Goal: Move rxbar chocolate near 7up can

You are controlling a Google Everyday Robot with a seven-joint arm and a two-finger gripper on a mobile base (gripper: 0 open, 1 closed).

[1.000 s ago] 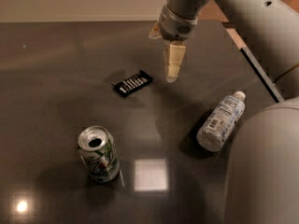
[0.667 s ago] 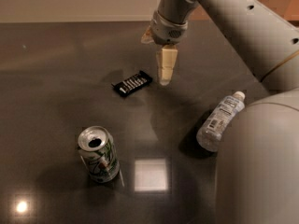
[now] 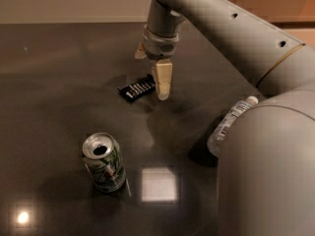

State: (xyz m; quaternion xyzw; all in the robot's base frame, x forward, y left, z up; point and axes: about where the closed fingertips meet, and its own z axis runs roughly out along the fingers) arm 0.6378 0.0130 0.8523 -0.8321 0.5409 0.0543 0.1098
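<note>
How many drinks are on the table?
2. The 7up can stands front left; the plastic bottle lies at the right, partly hidden behind the robot's arm, which might hide more. The gripper is by the right end of the rxbar chocolate.

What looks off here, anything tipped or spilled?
Only the plastic bottle: it lies on its side at right, partly behind the arm. No spill visible. The 7up can stands upright; the rxbar chocolate lies flat, gripper beside its right end.
</note>
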